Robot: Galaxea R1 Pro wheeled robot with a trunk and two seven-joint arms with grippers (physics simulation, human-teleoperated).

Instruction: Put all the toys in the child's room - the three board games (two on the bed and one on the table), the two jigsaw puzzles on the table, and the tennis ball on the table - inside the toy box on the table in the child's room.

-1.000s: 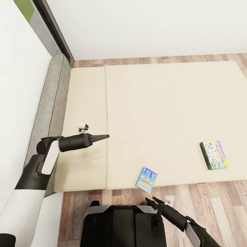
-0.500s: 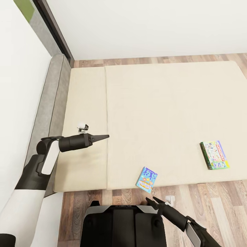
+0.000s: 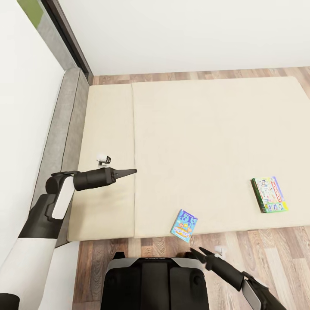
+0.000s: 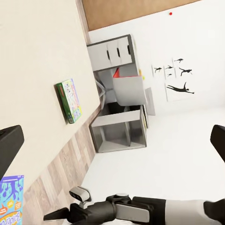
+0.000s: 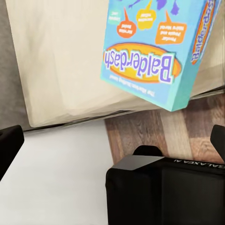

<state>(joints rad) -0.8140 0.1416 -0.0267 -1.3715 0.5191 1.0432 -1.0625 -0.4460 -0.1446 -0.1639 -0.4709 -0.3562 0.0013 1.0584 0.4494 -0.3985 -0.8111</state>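
Note:
Two board games lie on the beige bed (image 3: 206,142). The small blue one (image 3: 184,225) sits at the mattress's near edge; its lid reads "Balderdash" in the right wrist view (image 5: 154,51). The white-and-green Monopoly box (image 3: 269,194) lies further right, also near the edge. My right gripper (image 3: 196,250) hovers open over the floor just in front of the blue game. Over the mattress's left part, my left gripper (image 3: 130,172) is held open with nothing in it. Its wrist view shows the Monopoly box (image 4: 69,100) and the white-grey table (image 4: 119,133) against a far wall. Toy box, jigsaw puzzles and tennis ball are out of view.
A grey headboard (image 3: 64,133) runs along the bed's left side against a white wall. Wooden floor (image 3: 275,254) lies between my base (image 3: 155,284) and the bed, and beyond the bed's far edge.
My right gripper has shifted a little to the right along the bed's near edge. The left arm and both games have stayed put.

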